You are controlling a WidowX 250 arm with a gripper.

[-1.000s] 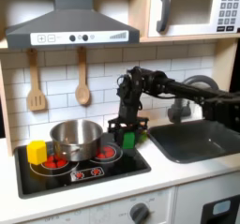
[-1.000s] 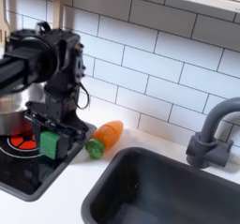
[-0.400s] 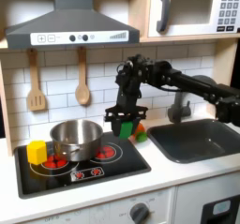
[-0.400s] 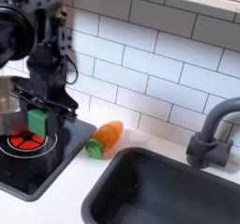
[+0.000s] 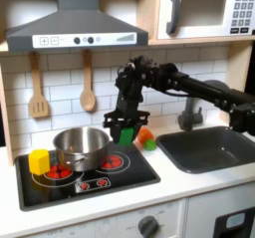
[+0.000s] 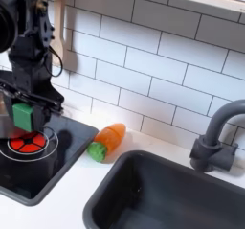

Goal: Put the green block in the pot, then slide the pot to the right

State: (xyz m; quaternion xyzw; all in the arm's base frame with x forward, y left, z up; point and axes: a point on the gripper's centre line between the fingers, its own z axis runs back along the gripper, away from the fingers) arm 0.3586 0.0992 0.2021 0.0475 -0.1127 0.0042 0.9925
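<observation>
Yellow block [image 5: 39,161] sits at the left edge of the black stove top [image 5: 90,187], just left of the pot. Pot [image 5: 82,145], shiny steel, stands on the back-left burner, nothing visible inside from this angle. Two wooden utensils hang on the tile wall above it.

Change: over the last second the gripper [image 5: 124,133] has lifted off the stove's right end and travelled toward the first exterior view's left, carrying the green block [image 5: 126,135] with it. Fingers narrow, clamped on the block's sides; in the second exterior view the green block [image 6: 22,115] hangs clear above the red burner ring [image 6: 25,144], held in the gripper [image 6: 23,116]. Block now hovers just right of the pot rim, not yet over the opening.

Toy carrot [image 6: 107,142] lies on the desk between stove edge and sink [image 6: 177,194], untouched.

Meaning: pick is done, transport underway. Likely remaining: a bit more leftward travel, release into pot, then the slide.
</observation>
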